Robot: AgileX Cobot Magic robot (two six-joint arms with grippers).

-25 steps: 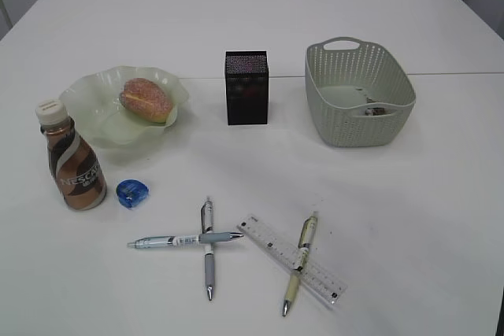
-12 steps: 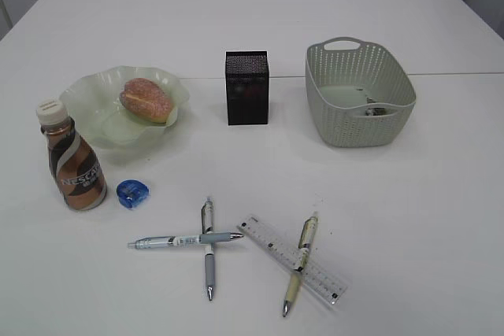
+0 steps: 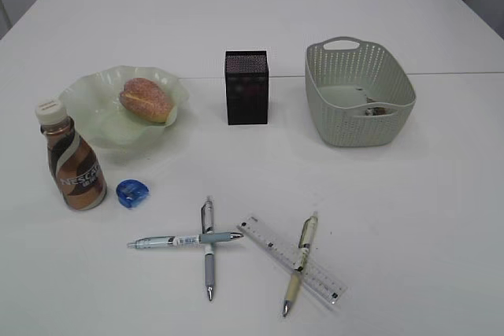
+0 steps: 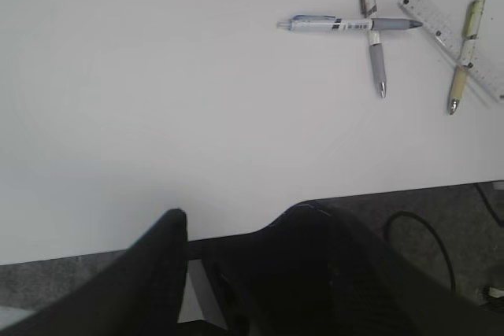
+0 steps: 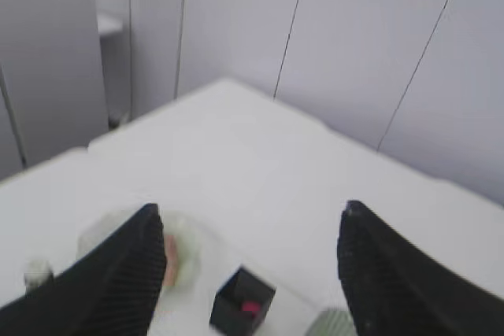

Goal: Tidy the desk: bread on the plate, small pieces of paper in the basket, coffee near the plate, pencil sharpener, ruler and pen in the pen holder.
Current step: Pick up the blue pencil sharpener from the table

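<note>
1. Nothing moved since the earlier frames: bread (image 3: 146, 99) sits on plate (image 3: 122, 105), coffee (image 3: 72, 165) stands just beside plate, paper scraps (image 3: 376, 110) lie in basket (image 3: 358, 92).
2. Left to tidy, by the look of it: sharpener (image 3: 131, 193), ruler (image 3: 293, 259) and three pens, all on desk (image 3: 409, 210) in front of empty-looking holder (image 3: 246, 87).
3. Grey pen (image 3: 208, 246) lies lengthwise toward holder, crossed by blue-grey pen (image 3: 185, 239) lying left-right; green pen (image 3: 300, 262) rests on ruler, which runs diagonally down to the right.
4. Left gripper (image 4: 236, 230) hangs over desk's near edge, jaws spread, nothing between; pens lie ahead and to its right, well apart.
5. Right gripper (image 5: 248, 230) is raised high, jaws spread wide and empty, aimed over holder toward far wall.
6. Left arm seems nearer the crossed pens; probably reach forward-right, jaws set across a pen's long axis.
</note>
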